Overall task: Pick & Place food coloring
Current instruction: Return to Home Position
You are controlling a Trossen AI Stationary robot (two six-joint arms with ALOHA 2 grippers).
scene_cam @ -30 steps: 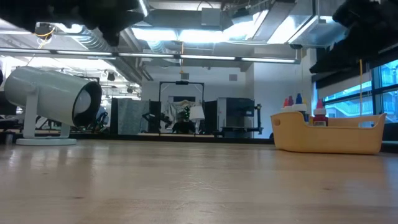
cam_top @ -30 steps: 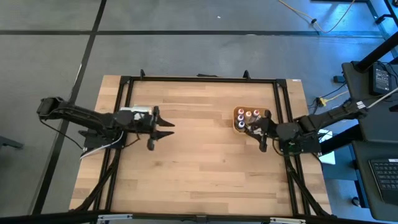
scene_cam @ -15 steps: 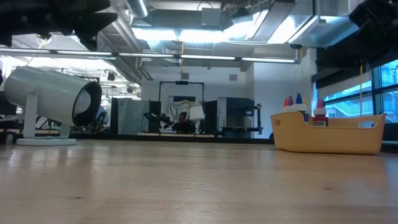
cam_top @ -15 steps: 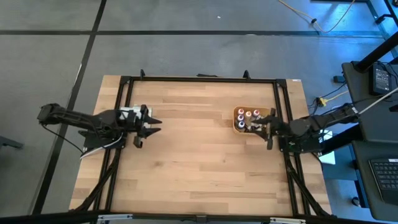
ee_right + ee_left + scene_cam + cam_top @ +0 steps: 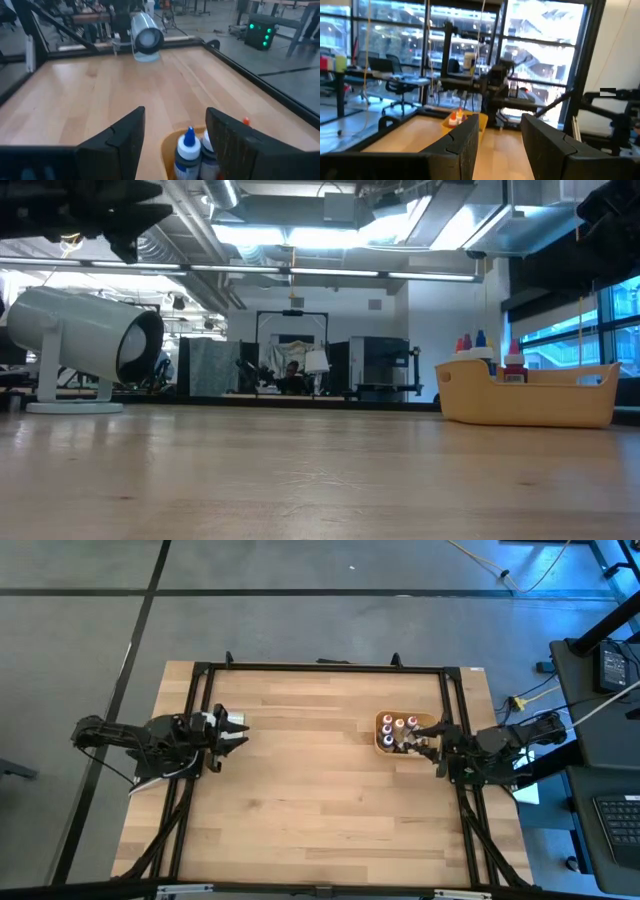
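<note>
Because the wooden bench (image 5: 320, 802) carries a yellow bin close to the right edge, the left gripper (image 5: 240, 732), over the left edge with fingers spread and nothing between them, looks well clear of that bin. Risk sits with the right gripper (image 5: 431, 737), likewise spread wide and empty, hanging above the yellow bin (image 5: 379, 732) at that right edge. Should this arm fold home too low, a finger could clip the bin's rim and shove or tip it, and the food coloring bottles (image 5: 399, 724) standing upright inside could topple or spill out.
</note>
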